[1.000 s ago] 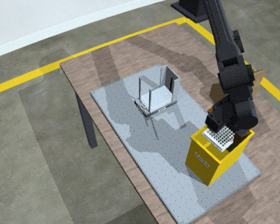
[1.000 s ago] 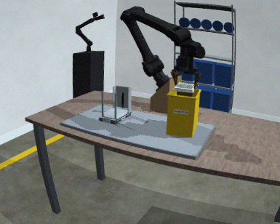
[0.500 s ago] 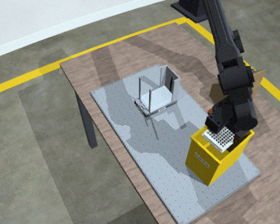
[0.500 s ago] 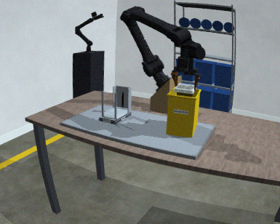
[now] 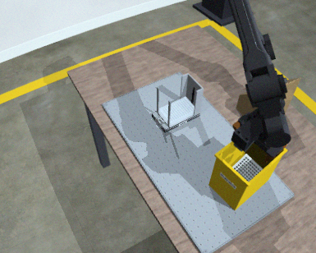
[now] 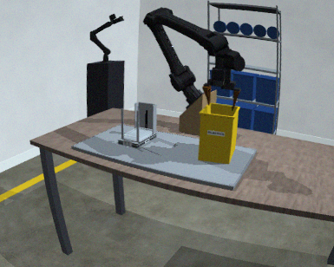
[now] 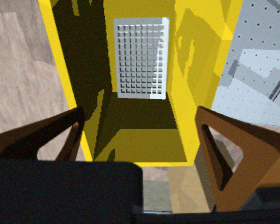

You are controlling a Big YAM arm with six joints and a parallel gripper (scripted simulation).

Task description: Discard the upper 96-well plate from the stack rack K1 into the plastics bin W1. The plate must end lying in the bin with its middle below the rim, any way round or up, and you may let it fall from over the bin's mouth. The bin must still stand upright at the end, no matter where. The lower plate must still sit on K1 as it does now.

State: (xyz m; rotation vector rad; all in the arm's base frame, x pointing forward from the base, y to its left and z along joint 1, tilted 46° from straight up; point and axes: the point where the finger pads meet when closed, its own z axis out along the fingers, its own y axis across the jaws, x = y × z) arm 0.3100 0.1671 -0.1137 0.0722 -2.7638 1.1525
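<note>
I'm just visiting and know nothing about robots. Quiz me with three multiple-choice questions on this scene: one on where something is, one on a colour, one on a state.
1. Where is the white well plate the arm carried?
A. On the floor
B. Down inside the bin
C. Between the fingers

2. What colour is the bin?
A. Yellow
B. Green
C. Red

3. How does the gripper stand?
A. Shut on the plate
B. Shut on nothing
C. Open, holding nothing

Answers:
1 B: the wrist view looks down on the plate lying deep between the bin's walls, and the top view shows it below the rim.
2 A: every view shows yellow walls.
3 C: the brown fingers stand wide apart over the bin's mouth with nothing between them.
</note>
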